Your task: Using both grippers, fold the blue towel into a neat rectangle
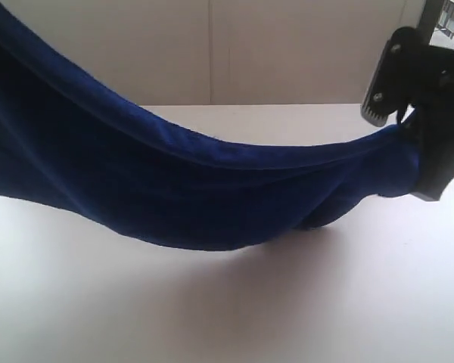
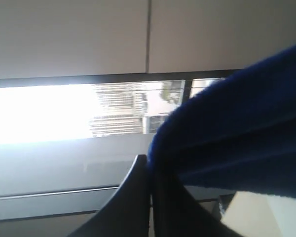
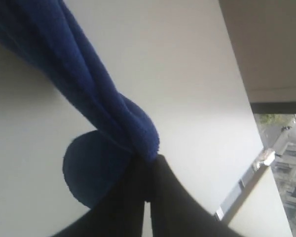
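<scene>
The blue towel [image 1: 174, 181] hangs in a sagging band above the white table [image 1: 227, 302], from the upper left corner of the exterior view across to the right. My right gripper [image 1: 412, 140] is shut on the towel's end there. In the right wrist view its black fingers [image 3: 160, 190] pinch bunched blue cloth [image 3: 118, 118] at their tips. My left gripper [image 2: 150, 165] is out of the exterior view. In the left wrist view its two fingers [image 2: 133, 197] are pressed together on the towel's edge [image 2: 227, 133], raised high.
A beige wall with a vertical seam [image 1: 210, 53] stands behind the table. The left wrist view looks out on a window with buildings [image 2: 123, 111]. The towel's lowest fold [image 1: 212, 238] hangs just above the tabletop.
</scene>
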`<state>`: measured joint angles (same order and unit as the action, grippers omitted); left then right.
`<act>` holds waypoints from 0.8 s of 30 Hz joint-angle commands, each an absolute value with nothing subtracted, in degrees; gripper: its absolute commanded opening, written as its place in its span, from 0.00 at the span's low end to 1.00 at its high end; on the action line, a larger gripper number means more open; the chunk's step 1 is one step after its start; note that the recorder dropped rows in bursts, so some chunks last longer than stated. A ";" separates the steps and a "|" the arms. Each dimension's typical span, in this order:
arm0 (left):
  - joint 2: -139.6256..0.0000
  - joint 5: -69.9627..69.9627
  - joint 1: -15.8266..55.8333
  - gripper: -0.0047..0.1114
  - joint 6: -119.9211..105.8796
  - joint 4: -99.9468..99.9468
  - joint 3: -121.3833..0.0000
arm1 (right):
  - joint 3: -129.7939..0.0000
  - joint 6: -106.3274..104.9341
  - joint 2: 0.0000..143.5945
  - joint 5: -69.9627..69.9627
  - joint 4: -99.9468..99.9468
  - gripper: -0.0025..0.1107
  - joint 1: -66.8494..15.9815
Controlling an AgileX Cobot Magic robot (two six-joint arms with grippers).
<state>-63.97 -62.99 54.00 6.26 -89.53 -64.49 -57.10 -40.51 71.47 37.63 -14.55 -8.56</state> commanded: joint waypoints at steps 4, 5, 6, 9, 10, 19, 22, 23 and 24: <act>-58.83 -65.81 54.07 0.04 -3.71 -74.05 -64.73 | -57.45 -36.80 62.30 47.20 -18.03 0.02 -8.63; -58.19 -66.56 54.07 0.04 -3.71 -73.90 -64.73 | -57.45 -36.80 60.85 48.56 -18.03 0.02 -8.63; -57.34 -67.52 54.16 0.04 -3.71 -73.25 -64.73 | -57.45 -36.80 59.29 49.95 -18.03 0.02 -8.63; -54.67 -69.96 55.44 0.04 -5.41 -67.73 -64.73 | -57.45 -38.18 54.39 53.54 -18.03 0.02 -8.63; -53.56 -69.96 55.82 0.04 -7.39 -64.43 -64.73 | -57.45 -39.08 53.13 54.48 -18.03 0.02 -8.63; -46.87 -69.96 56.88 0.04 -14.98 -41.58 -64.73 | -57.45 -42.25 44.63 63.64 -16.18 0.02 -8.63; -44.47 -69.96 56.88 0.04 -14.17 -38.81 -64.73 | -57.45 -42.25 42.86 66.37 -15.94 0.02 -8.63; -43.66 -69.96 56.88 0.04 -13.30 -38.60 -64.73 | -57.45 -42.25 42.54 67.33 -15.94 0.02 -8.63; -43.04 -69.96 56.72 0.04 -12.77 -38.33 -64.73 | -57.45 -42.25 42.24 68.10 -15.44 0.02 -8.63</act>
